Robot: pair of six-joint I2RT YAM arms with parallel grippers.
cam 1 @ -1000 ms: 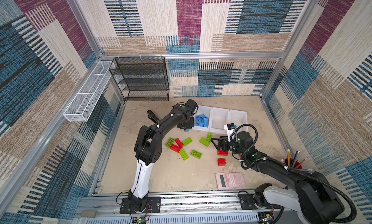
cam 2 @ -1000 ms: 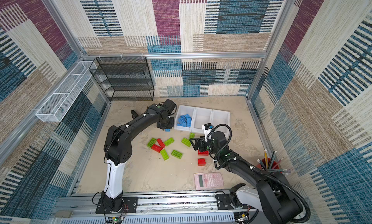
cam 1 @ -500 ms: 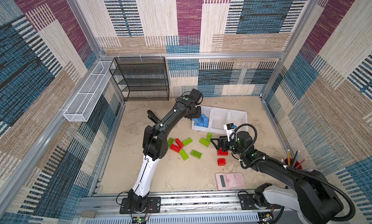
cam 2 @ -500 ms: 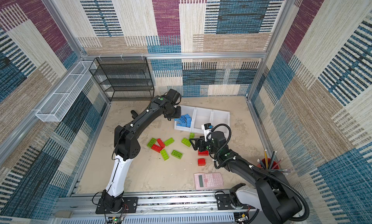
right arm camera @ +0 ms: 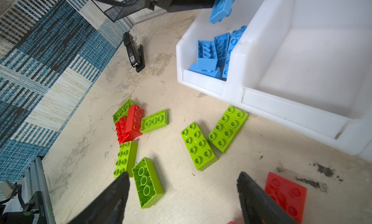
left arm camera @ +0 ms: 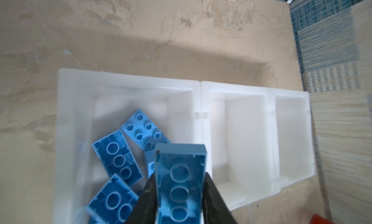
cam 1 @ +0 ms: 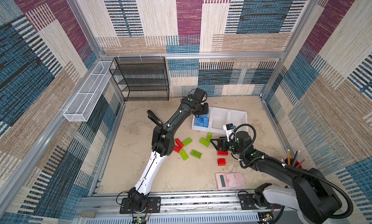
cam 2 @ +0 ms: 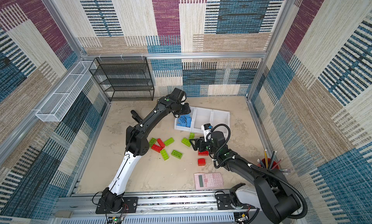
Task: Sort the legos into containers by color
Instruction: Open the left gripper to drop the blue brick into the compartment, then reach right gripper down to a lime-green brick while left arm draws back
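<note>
The left tool (cam 1: 203,110) has swung from beside the blue-filled bin (left arm camera: 64,120) to above it, pinching a blue brick (left arm camera: 181,164), so I judge a drop into that bin comes next. Only the right wrist view shows the right tool (right arm camera: 183,180) spread and empty. It hangs over green bricks (right arm camera: 198,145) and red bricks (right arm camera: 130,124) loose on the worktop (right arm camera: 84,152) in front of that bin.

Left gripper (left arm camera: 180,190) clamped, arm stretched forward; right gripper (right arm camera: 183,178) spread wide, held low.

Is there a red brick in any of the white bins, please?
No, the left wrist view shows only blue bricks in one bin, while the middle bin and end bin hold nothing.
</note>
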